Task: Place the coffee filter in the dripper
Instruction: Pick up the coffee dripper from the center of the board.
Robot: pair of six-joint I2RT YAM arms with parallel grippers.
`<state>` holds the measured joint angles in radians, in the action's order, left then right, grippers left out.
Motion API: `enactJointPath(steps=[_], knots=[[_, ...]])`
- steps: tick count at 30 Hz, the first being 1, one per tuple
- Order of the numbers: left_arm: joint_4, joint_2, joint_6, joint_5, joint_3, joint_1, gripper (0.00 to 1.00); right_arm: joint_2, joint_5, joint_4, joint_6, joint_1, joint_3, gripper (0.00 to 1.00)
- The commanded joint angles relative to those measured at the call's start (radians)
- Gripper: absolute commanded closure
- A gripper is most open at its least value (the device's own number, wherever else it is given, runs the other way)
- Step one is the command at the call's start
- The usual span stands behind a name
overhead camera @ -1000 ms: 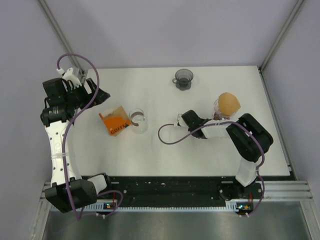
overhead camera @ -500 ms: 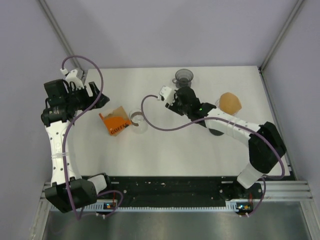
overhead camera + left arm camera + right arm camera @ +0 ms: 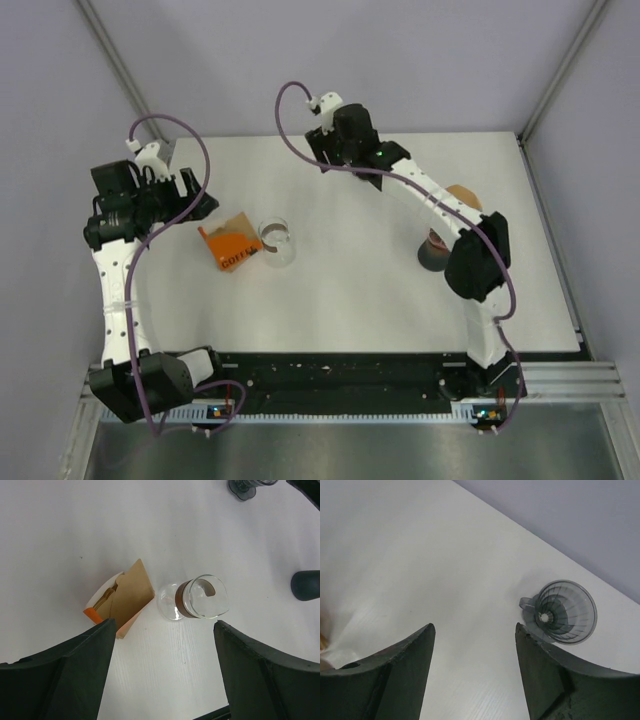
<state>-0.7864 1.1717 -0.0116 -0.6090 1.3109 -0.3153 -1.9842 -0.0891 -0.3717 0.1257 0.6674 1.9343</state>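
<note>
The left end effector [image 3: 165, 625] is wide open and empty above the brown coffee filter [image 3: 132, 592]. The filter sits in an orange box [image 3: 91, 614] beside the glass carafe [image 3: 196, 597], left of centre in the top view. The right end effector [image 3: 474, 630] is open and empty too, with the grey dripper [image 3: 566, 611] at the right of its view.

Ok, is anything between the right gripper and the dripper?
Nothing visible. In the wrist view the dripper stands upright just beyond the open right gripper, with only table between them.
</note>
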Motion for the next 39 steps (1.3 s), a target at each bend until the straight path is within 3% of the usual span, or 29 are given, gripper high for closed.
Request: enactJointPath(steps=[1,11,16,25,31,35,39], knots=[[0.015,-0.009,0.038,-0.005,-0.013,-0.011,0.16,-0.172,-0.107,-0.148,-0.118,-0.077,0.199,0.34],[0.03,0.0,0.033,-0.023,-0.045,-0.01,0.17,-0.355,-0.198,-0.15,-0.25,-0.189,0.377,0.33],[0.03,0.003,0.036,-0.026,-0.05,-0.01,0.17,-0.416,-0.257,-0.138,-0.343,-0.252,0.413,0.27],[0.033,0.019,0.036,-0.04,-0.048,-0.016,0.18,-0.531,-0.294,-0.098,-0.357,-0.269,0.485,0.32],[0.033,0.022,0.036,-0.046,-0.05,-0.018,0.18,-0.603,-0.29,-0.085,-0.368,-0.281,0.528,0.52],[0.032,0.023,0.039,-0.048,-0.05,-0.018,0.18,-0.601,-0.267,-0.091,-0.367,-0.281,0.5,0.79],[0.033,0.025,0.039,-0.052,-0.048,-0.019,0.18,-0.568,-0.242,-0.092,-0.36,-0.281,0.459,0.99]])
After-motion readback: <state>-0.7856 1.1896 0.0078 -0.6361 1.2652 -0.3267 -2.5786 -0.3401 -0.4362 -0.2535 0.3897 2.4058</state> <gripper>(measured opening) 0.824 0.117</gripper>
